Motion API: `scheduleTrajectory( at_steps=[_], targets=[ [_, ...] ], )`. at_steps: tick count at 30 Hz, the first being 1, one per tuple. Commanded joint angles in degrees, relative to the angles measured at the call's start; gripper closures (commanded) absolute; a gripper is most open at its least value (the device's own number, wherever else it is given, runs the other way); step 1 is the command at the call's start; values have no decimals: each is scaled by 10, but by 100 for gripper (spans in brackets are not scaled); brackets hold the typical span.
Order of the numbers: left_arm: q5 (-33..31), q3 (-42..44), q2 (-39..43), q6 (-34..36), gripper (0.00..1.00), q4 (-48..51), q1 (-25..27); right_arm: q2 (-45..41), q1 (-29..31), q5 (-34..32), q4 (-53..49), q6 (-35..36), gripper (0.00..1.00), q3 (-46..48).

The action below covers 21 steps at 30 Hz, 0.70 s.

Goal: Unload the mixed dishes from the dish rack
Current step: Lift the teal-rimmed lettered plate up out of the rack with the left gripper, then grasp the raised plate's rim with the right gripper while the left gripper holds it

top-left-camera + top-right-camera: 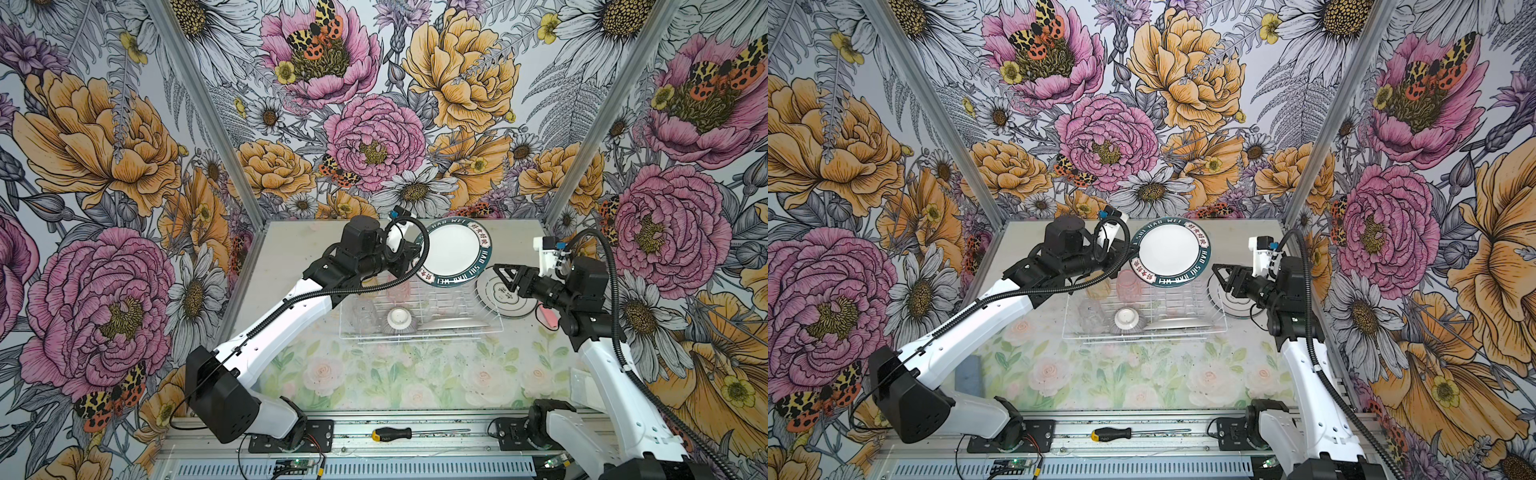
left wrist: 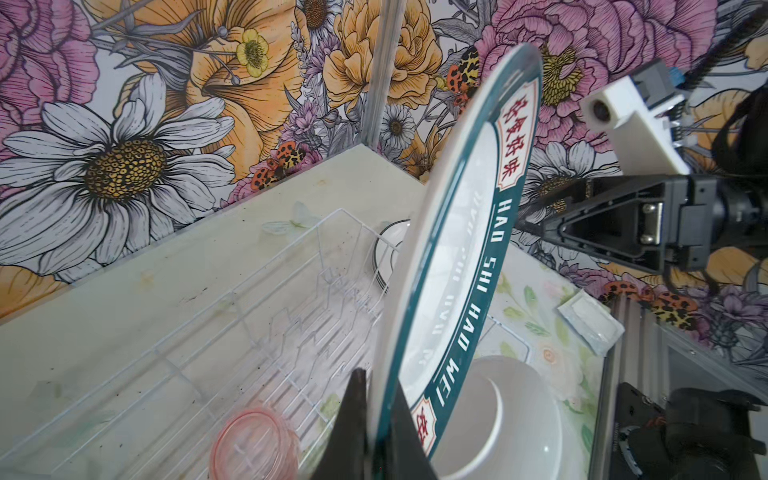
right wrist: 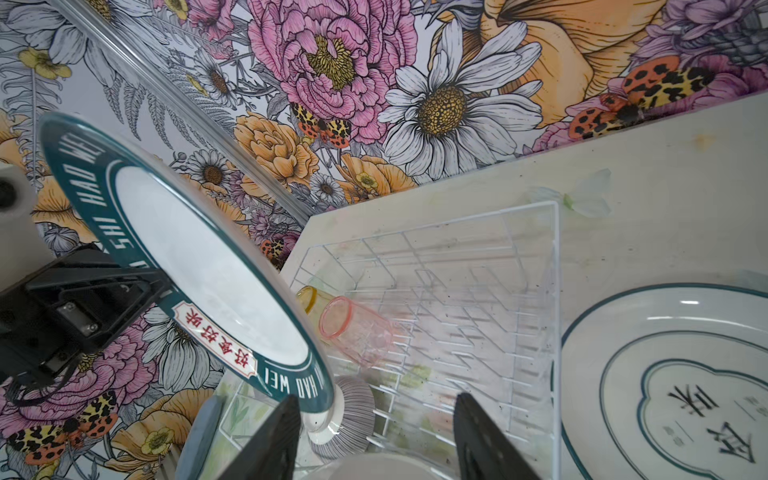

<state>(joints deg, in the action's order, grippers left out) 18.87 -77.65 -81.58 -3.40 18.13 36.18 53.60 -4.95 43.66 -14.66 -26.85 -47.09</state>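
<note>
Teal-rimmed plate (image 1: 451, 251) hangs on edge above the far side of the dish rack (image 1: 436, 336), clear of the wires, its white face turned toward both top views (red label panels and white lettering run round the rim). The left fingers (image 2: 356, 417) are pressed onto its rim, one on each face, pinching it at the edge nearest the left arm. The right fingers (image 3: 272, 440) stand spread with nothing between them. They hover just beside the plate's opposite, lower edge, and whether one tip touches it I cannot tell. Under them, on the bench (image 1: 286, 249) just beside the rack's right end, lies a white ringed plate (image 1: 503, 301) with dark characters at its centre. In the rack, the ribbed bowl (image 1: 400, 321) sits upside down near the front, white base up, with a plain white plate (image 1: 453, 323) beside it toward the right. A clear tumbler (image 1: 365, 311) is to the bowl's left. A pink tumbler (image 3: 357, 332) stands on end farther back, with an amber tumbler (image 3: 307, 297) just beside it.
</note>
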Motion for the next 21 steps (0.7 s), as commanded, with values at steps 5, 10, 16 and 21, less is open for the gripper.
scheduleTrajectory(
  at_steps=[5,10,16,21],
  targets=[
    [114,6,-23,-80,100,-104,-14,-2,23,28,71,-26,39,15],
    [154,15,-41,-115,100,-144,-15,8,31,38,143,-65,41,35],
    [174,22,-53,-141,100,-171,-15,25,32,55,236,-122,62,52],
    [179,21,-59,-143,100,-173,-15,25,32,51,233,-122,87,50]
  ],
)
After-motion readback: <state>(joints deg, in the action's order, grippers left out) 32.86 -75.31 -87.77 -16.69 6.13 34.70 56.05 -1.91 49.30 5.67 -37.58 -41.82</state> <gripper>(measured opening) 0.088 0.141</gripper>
